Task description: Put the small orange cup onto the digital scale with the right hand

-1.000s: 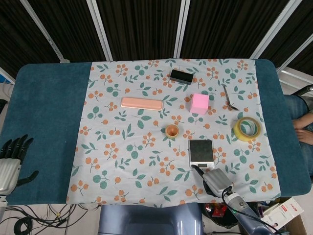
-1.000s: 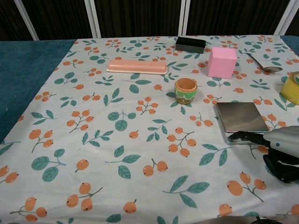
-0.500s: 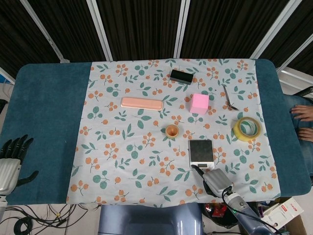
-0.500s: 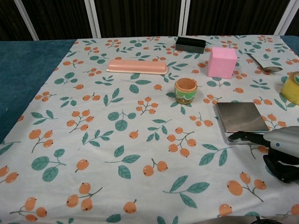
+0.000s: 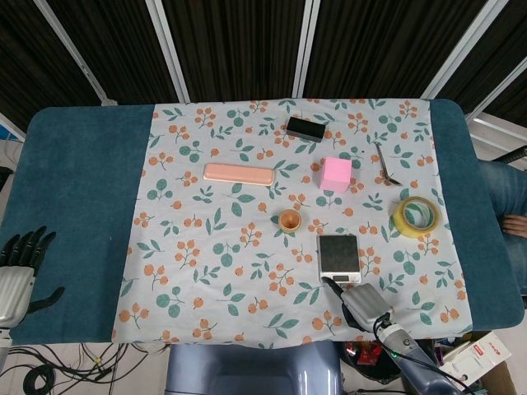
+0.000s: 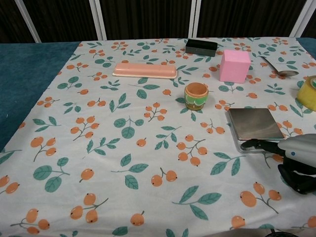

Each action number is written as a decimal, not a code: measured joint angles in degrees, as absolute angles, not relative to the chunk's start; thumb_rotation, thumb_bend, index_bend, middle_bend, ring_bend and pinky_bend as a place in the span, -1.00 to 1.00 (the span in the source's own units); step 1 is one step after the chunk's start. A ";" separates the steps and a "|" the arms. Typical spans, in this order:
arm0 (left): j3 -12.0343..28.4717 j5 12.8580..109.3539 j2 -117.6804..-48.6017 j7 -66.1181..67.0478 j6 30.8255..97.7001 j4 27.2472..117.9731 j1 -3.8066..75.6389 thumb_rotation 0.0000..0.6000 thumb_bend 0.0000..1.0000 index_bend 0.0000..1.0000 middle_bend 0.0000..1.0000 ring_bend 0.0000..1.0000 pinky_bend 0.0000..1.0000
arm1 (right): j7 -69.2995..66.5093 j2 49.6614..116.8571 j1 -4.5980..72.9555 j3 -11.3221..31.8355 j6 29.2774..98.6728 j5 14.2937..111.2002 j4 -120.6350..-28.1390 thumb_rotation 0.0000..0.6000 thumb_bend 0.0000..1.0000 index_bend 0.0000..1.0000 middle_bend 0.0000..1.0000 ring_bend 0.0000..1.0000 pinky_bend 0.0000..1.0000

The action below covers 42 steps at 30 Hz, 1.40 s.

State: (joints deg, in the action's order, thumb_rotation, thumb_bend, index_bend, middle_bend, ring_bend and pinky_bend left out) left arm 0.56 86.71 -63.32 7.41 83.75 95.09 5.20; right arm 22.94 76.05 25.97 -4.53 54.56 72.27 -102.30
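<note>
The small orange cup [image 6: 196, 95] stands upright on the floral cloth [image 6: 123, 148], just far-left of the digital scale [image 6: 255, 125] and apart from it — nothing is in contact with it. The right hand [image 6: 291, 160] lies low at the scale's near edge, holding nothing; one dark finger [image 6: 260, 144] reaches left along that edge, and how the rest are curled is hard to make out. The left hand [image 5: 18, 271] hovers at the near left corner above the blue table cover [image 5: 74, 214], fingers spread and empty. Farther off lie a pink block [image 6: 234, 65], a peach case [image 6: 144, 70], a black box [image 6: 201, 47], a spoon [image 6: 278, 68] and a yellow tape roll [image 5: 415, 216].
</note>
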 measured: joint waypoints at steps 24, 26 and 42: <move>0.56 86.45 -63.23 7.57 83.48 95.24 5.26 1.00 -0.63 -1.00 -1.00 -1.00 -1.00 | 23.51 76.30 26.28 -4.98 54.04 72.00 -102.01 1.00 0.65 -0.67 0.86 0.99 1.00; 0.56 86.43 -63.23 7.58 83.47 95.25 5.26 1.00 -0.63 -1.00 -1.00 -1.00 -1.00 | 23.56 76.36 26.33 -4.96 54.01 71.94 -101.99 1.00 0.65 -0.59 0.86 0.99 1.00; 0.55 86.33 -63.17 7.65 83.41 95.38 5.25 1.00 -0.63 -1.00 -1.00 -1.00 -1.00 | 23.30 76.03 26.43 -4.11 55.11 71.97 -102.54 1.00 0.65 -0.87 0.86 0.99 1.00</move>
State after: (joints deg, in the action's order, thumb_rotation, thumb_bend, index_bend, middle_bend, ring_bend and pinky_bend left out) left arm 0.55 86.33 -63.17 7.65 83.41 95.38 5.25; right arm 23.30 76.03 26.43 -4.11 55.11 71.97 -102.54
